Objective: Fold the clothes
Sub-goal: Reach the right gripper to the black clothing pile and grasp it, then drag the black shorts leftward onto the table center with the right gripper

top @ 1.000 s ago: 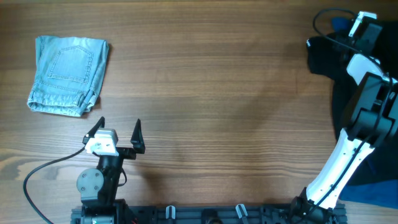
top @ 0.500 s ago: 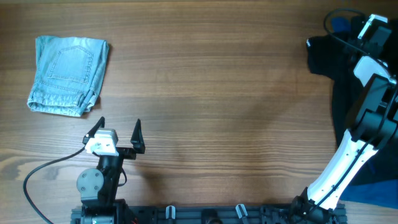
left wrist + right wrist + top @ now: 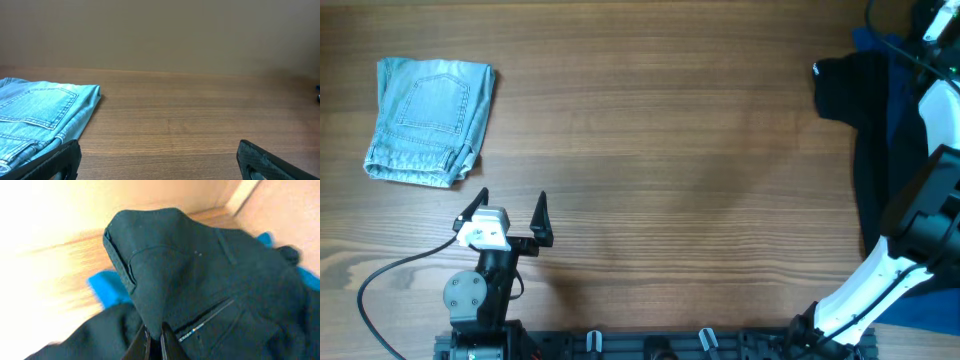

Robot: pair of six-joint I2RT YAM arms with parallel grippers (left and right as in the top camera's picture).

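The clothes (image 3: 860, 95), a black garment, lie bunched at the table's right edge. In the right wrist view a fold of the clothes (image 3: 200, 270), with a zipper line showing, rises up from my right gripper (image 3: 155, 326), which is shut on the black fabric. From overhead, the right arm (image 3: 930, 110) reaches into the far right corner, where its fingers are against the black fabric. My left gripper (image 3: 512, 200) rests near the front left of the table, far from the clothes. It stands open (image 3: 160, 160) with nothing between its fingers.
A folded light-blue denim piece (image 3: 430, 120) lies at the far left, just ahead of the left gripper (image 3: 40, 115). A bright blue cloth (image 3: 875, 40) lies under the black garment (image 3: 107, 287). A black cable (image 3: 390, 280) trails from the left arm.
The right gripper has closed on the black fabric and moved toward the far right corner, pulling the garment's top with it. The left arm has not moved.
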